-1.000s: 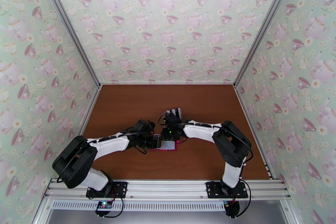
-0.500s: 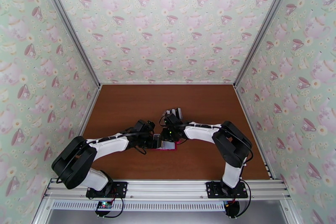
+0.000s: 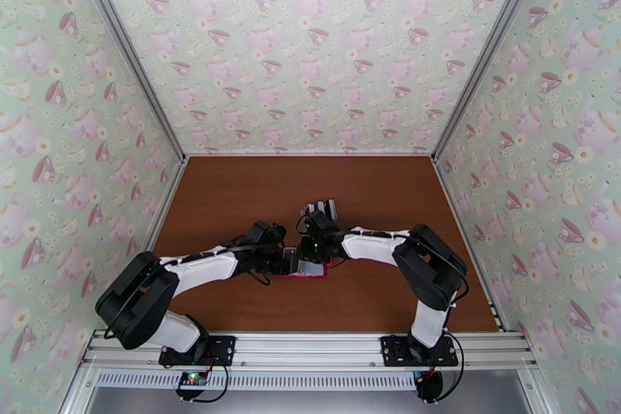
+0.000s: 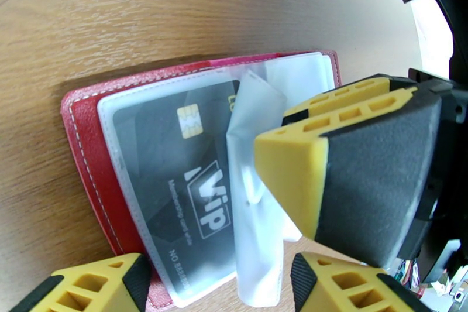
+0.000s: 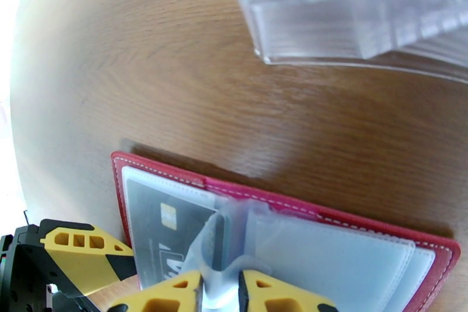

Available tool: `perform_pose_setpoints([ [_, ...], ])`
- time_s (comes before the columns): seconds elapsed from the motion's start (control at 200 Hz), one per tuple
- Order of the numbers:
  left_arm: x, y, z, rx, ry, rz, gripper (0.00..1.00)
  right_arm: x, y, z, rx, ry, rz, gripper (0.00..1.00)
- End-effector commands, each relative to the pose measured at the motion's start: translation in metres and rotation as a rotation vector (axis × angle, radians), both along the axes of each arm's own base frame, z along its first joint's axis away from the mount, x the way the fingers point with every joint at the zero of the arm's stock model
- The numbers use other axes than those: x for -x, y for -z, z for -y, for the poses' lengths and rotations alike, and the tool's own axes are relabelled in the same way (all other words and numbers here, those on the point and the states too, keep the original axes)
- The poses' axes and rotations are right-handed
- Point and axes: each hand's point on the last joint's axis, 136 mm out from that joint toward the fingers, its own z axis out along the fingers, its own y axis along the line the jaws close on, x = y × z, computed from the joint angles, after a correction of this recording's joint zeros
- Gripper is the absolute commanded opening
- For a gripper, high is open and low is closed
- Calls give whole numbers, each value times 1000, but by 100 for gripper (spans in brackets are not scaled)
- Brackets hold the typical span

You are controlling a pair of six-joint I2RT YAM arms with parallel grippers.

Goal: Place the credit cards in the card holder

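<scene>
**One card in, sleeve pinched open, more likely to go**

- The card holder (image 4: 88,155) lies open and flat on the table (image 5: 146,73), between the two arms and just on the near side of the clear stand (image 5: 362,20).
- Done: one black card (image 4: 169,178), with chip and "VIP" print, sits fully inside a see-through pocket on one half of the card holder.
- The right gripper (image 5: 221,284) is nearly closed. It pinches a clear sleeve (image 4: 257,126) near the fold and lifts it off the page. My read is that it is parting the pages to expose the next pocket, not loading a card.
- The left gripper (image 4: 216,287) has its jaws wide apart, straddling the card holder's edge on the black-card side. It grips nothing that I can see. I can't tell whether a pad presses the cover down.
- Neither gripper carries a card.
- Left to do: the pockets on the other half look empty. Dark shapes in the clear stand may be the remaining cards, but they're too blurred for me to count or confirm.
- So I'd call this early to middle of the job. Each remaining card needs a fetch from the stand, a slide into a pocket, and the page held open meanwhile.
- Risk: the sleeve is floppy. If the pinch slips, the pocket mouth closes.
</scene>
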Motion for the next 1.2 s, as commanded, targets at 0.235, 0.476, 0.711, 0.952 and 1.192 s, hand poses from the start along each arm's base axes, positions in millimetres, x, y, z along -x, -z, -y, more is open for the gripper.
perform_pose_setpoints([
  [0.235, 23, 45, -31, -171, -24, -82, 70, 11, -31, -28, -269, 100, -46, 24],
  [0.476, 24, 50, -38, -229, -33, -72, 68, 9, -34, -24, -318, 166, -53, 22],
  [0.711, 28, 59, -43, -296, -29, -79, 62, 7, -32, -19, -321, 178, -70, 22],
  [0.952, 28, 59, -43, -294, -35, -80, 53, -1, -53, -2, -289, 173, -9, 24],
  [1.192, 21, 49, -40, -282, -45, -56, 44, -5, -76, 11, -226, 144, 81, 28],
])
